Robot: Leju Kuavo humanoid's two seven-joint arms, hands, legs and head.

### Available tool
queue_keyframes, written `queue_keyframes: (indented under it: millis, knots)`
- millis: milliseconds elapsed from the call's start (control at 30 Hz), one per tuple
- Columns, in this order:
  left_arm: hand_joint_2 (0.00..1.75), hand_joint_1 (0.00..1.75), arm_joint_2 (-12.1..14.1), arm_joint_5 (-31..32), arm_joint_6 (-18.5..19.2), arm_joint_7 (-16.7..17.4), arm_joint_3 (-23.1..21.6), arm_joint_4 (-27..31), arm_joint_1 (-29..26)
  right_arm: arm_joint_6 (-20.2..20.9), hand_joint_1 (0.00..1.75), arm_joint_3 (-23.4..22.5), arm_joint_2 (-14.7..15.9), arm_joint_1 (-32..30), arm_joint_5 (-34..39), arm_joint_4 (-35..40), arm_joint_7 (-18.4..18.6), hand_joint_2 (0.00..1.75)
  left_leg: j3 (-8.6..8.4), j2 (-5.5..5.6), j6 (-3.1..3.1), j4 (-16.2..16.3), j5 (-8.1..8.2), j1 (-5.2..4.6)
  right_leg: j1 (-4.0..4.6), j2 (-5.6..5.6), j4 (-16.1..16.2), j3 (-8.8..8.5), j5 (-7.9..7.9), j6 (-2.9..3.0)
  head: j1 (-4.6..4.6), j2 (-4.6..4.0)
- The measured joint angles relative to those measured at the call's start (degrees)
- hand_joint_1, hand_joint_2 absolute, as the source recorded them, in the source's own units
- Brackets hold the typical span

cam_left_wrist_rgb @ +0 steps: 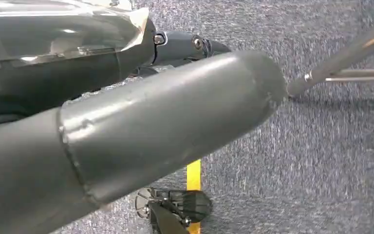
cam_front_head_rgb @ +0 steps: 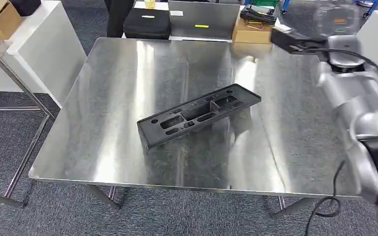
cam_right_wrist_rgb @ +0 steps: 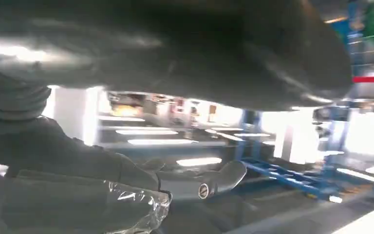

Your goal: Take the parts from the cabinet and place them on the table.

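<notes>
Steel table (cam_front_head_rgb: pixel 103 73), centre: long black plastic part (cam_front_head_rgb: pixel 199 115) lies flat, slanted, its right end farther away. Left hand (cam_left_wrist_rgb: pixel 141 126) hangs over grey carpet (cam_left_wrist_rgb: pixel 331 146), fingers apart, holding nothing. Right arm (cam_front_head_rgb: pixel 354 98) raised at the far right; right hand (cam_right_wrist_rgb: pixel 185 53) blurred, grip cannot be told.
</notes>
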State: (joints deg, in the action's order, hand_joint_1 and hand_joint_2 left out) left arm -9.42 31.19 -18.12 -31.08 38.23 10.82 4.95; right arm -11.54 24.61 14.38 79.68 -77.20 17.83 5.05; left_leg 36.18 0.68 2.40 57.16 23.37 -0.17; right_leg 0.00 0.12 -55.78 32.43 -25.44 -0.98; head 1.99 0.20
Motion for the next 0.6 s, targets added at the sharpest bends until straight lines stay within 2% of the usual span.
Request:
queue_keyframes:
  millis: [133, 267, 367, 433, 567, 600]
  knots:
    - [0.00, 0.00, -0.05, -0.09, -0.02, -0.33, 0.94, 0.00, 0.02, -0.29, 0.00, -1.14, 2.97, 0.00, 0.11, -0.19, -0.53, 0.00, -0.02, -0.15, 0.05, 0.00, 0.04, -0.09, 0.00, 0.15, 0.00, 0.02, 0.02, -0.03, 0.02, 0.00]
    - [0.00, 0.00, -0.11, -1.88, -0.63, -0.92, 1.97, 0.00, 0.10, -0.61, 0.00, -2.23, 5.80, -0.08, 1.34, -0.55, 0.48, 0.00, -0.15, -0.16, 0.06, 0.03, 0.05, -0.01, -0.03, 0.19, 0.05, 0.05, 0.00, -0.01, 0.04, 0.00]
    - [0.00, 0.00, -0.33, -4.24, -2.19, -0.59, 3.98, 0.00, -0.30, -3.04, 0.00, -4.57, 11.10, -0.99, 4.14, -0.72, -0.60, 0.00, -0.14, 0.64, 0.07, 0.03, 0.05, 0.05, -0.02, -0.56, 0.07, -0.20, -0.21, -0.26, 0.00, 0.00]
    - [0.00, 0.00, -0.44, -5.12, -3.65, 0.68, 5.36, 0.00, -0.66, -5.12, 0.00, -6.56, 15.05, -2.57, 6.12, -0.87, -1.75, 0.00, -0.16, 0.81, 0.11, 0.03, 0.08, 0.03, -0.02, -0.66, 0.07, -0.36, -0.28, -0.36, 0.02, 0.00]
    - [0.00, 0.00, -0.50, -5.29, -4.63, 1.75, 7.02, 0.00, -1.01, -10.24, 0.00, -10.50, 21.89, -9.31, 10.35, -1.05, -2.63, 0.00, -0.17, 0.80, 0.36, 0.04, 0.25, -0.06, -0.02, -0.65, 0.13, -0.40, -0.30, -0.40, 0.07, 0.00]
    - [0.00, 0.00, -0.53, -5.29, -4.63, 1.73, 7.21, 0.00, -1.06, -12.23, 0.00, -11.77, 23.43, -11.67, 11.71, -1.05, -2.58, 0.00, -0.16, 0.81, 0.42, 0.04, 0.29, -0.07, -0.01, -0.65, 0.13, -0.45, -0.41, -0.59, 0.00, 0.00]
